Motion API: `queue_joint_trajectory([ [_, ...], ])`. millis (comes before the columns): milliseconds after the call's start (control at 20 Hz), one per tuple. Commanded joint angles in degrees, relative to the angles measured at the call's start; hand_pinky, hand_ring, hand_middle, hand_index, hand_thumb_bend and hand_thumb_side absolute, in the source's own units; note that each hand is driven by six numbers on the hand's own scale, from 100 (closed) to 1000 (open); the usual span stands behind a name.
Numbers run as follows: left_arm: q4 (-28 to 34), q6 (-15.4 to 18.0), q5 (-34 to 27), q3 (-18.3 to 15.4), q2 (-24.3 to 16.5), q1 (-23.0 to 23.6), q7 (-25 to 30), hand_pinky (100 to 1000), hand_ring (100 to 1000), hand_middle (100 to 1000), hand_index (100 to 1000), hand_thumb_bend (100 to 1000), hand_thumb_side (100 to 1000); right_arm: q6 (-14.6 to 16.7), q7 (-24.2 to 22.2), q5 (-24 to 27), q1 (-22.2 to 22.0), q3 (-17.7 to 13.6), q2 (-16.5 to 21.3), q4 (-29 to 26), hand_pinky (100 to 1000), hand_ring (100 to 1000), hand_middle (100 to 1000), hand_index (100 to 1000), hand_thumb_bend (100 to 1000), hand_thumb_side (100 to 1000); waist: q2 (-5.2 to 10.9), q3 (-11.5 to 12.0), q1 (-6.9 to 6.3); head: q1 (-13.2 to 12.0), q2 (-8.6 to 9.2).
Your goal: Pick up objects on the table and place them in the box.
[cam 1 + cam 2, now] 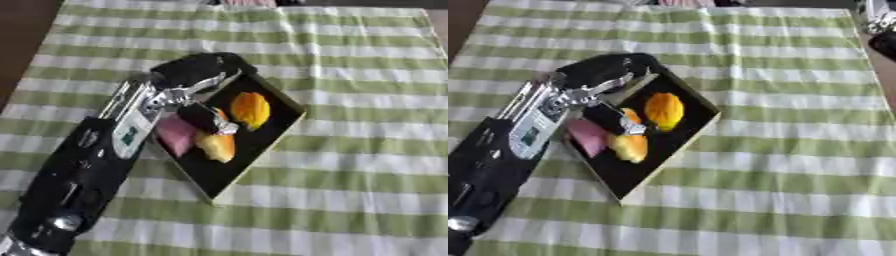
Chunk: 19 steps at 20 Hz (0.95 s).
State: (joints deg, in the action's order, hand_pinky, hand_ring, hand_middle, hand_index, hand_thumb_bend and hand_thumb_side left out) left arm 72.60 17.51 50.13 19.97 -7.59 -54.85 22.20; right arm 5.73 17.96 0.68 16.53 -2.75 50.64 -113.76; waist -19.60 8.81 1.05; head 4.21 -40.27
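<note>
On the striped cloth: left hand point(197, 82) over the box point(262, 145) — grip unclear.
Inside: orange point(251, 109), yellow point(217, 145), pink point(177, 134) items.
Left outside: nothing visible — nearly done.

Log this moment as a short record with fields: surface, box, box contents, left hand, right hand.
surface: table under a green and white striped cloth
box: black tray-like box with a pale rim, lying askew
box contents: orange piece, yellow-orange piece, pink piece
left hand: left hand over the box, thumb reaching among the pieces; whether it grips one cannot be told
right hand: partly in view at the top right corner
</note>
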Motion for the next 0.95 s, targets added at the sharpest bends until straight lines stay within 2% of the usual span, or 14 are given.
queue_joint_trajectory([
  [50, 4.3, -1.1, -3.0, -1.8, -1.2, -0.7, -2.1, 898, 960, 839, 943, 304, 543, -0.2, 0.2, 0.5, 0.2, -0.7, 1.1, -0.8, 871, 894, 626, 766, 100, 470, 1.60, 0.1, 0.19, 0.1, 0.04],
  [100, 6.0, -1.7, -5.0, -2.3, -1.5, -0.6, -3.1, 868, 943, 824, 932, 223, 505, -0.1, 0.3, 0.6, 0.2, -0.7, 1.1, -0.8, 871, 894, 627, 766, 100, 470, 1.67, 0.1, 0.21, 0.1, 0.02],
  [150, 8.1, -2.4, -8.0, -3.3, -1.9, -0.5, -4.8, 805, 904, 789, 910, 100, 461, -0.1, 0.4, 0.6, 0.2, -0.8, 1.2, -0.8, 871, 894, 627, 766, 100, 470, 1.76, 0.1, 0.25, 0.1, 0.02],
  [200, 10.4, -3.1, -11.8, -4.4, -2.5, -0.4, -7.0, 778, 886, 774, 901, 100, 462, 0.0, 0.5, 0.6, 0.2, -0.9, 1.2, -0.8, 871, 894, 627, 766, 100, 470, 1.84, 0.2, 0.27, 0.1, 0.01],
  [250, 12.5, -3.8, -16.3, -5.8, -3.4, -0.1, -9.3, 721, 849, 744, 862, 100, 514, 0.1, 0.6, 0.7, 0.2, -1.0, 1.2, -0.8, 871, 893, 628, 767, 100, 470, 1.93, 0.2, 0.28, 0.2, -0.04],
  [350, 15.9, -5.7, -25.2, -8.6, -5.9, 0.7, -13.4, 691, 821, 715, 832, 100, 573, 0.5, 1.2, 0.8, -0.1, -1.4, 1.3, -0.8, 870, 893, 628, 767, 100, 470, 2.07, 0.4, 0.26, 0.6, -0.05],
  [450, 19.2, -7.5, -32.7, -11.9, -9.3, 2.1, -17.1, 689, 815, 710, 825, 100, 564, 0.9, 1.8, 0.8, -0.6, -1.9, 1.4, -0.8, 870, 891, 629, 768, 100, 464, 2.10, 0.7, 0.17, 1.3, -0.06],
  [700, 29.9, -8.6, -43.5, -20.4, -18.4, 8.0, -28.8, 697, 813, 716, 830, 100, 497, 2.9, 4.3, 0.9, -1.8, -3.1, 0.6, -0.8, 869, 883, 630, 768, 100, 451, 1.82, 1.1, 0.19, 2.4, 0.30],
  [900, 36.9, -7.4, -49.7, -24.9, -24.9, 14.9, -38.5, 701, 810, 721, 838, 100, 464, 5.5, 6.9, 1.2, -2.0, -3.7, -1.0, -0.8, 866, 878, 634, 770, 100, 425, 1.63, 0.9, 0.40, 3.0, 0.49],
  [950, 38.1, -6.8, -50.4, -25.6, -26.3, 16.7, -40.1, 705, 811, 723, 840, 100, 431, 6.2, 7.4, 1.2, -1.9, -3.7, -1.5, -0.8, 866, 877, 636, 772, 100, 416, 1.61, 0.9, 0.48, 3.3, 0.51],
])
